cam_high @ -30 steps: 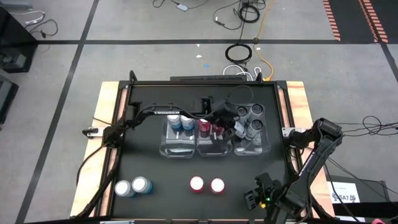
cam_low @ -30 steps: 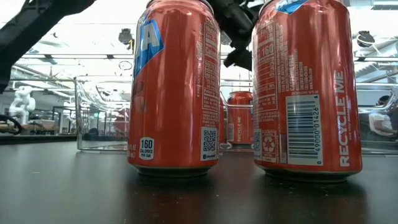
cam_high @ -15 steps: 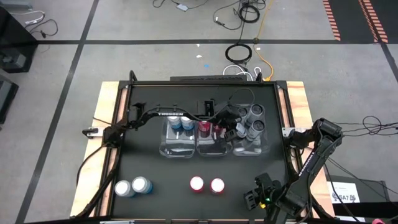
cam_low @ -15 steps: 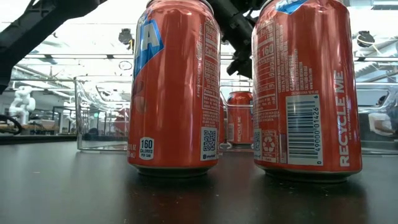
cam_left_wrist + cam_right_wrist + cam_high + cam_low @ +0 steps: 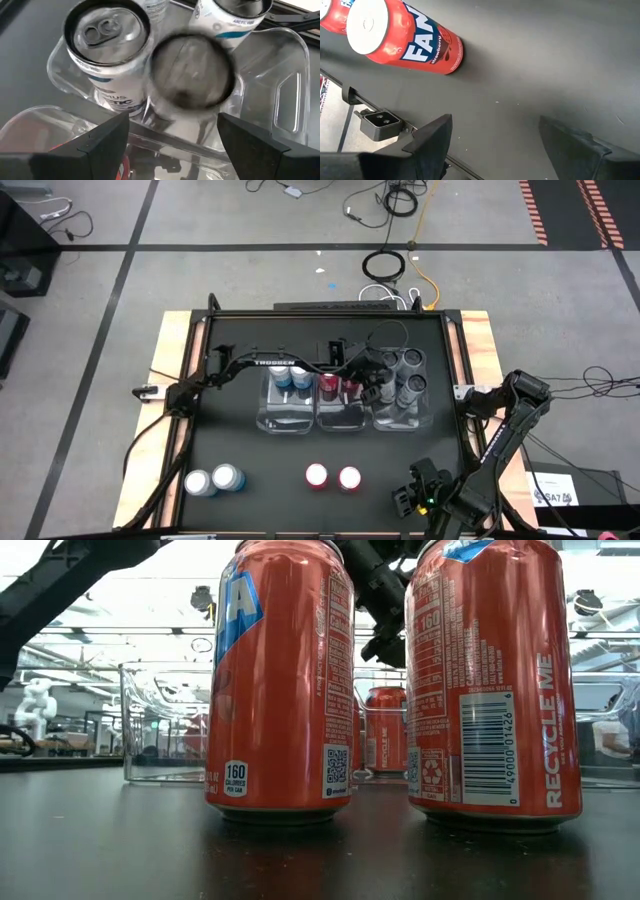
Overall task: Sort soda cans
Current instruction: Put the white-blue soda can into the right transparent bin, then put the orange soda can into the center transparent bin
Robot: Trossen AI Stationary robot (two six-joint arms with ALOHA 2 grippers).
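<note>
Three clear bins stand side by side mid-table. The left bin [image 5: 272,415] holds two light blue cans [image 5: 291,376], the middle one two red cans [image 5: 339,386], the right bin [image 5: 430,412] several grey cans [image 5: 410,360]. Two more light blue cans [image 5: 213,479] and two red cans [image 5: 332,477] stand upright on the near table. My left gripper [image 5: 375,385] hangs open over the right bin; in its wrist view a blurred grey can [image 5: 192,70] shows beyond the open fingers, beside an upright one [image 5: 107,45]. My right gripper [image 5: 495,140] waits open at the near right, close to a red can [image 5: 405,40].
The low view is filled by the two near red cans [image 5: 280,680] [image 5: 495,680], with the left gripper [image 5: 385,615] and a binned red can [image 5: 385,730] behind them. Cables lie on the floor beyond the table's far edge. Bare dark tabletop lies between bins and near cans.
My left gripper has sunk a little over the right bin, as the low view shows. The grey can beneath it is blurred in the wrist view, so it is moving. The right arm has stayed still.
</note>
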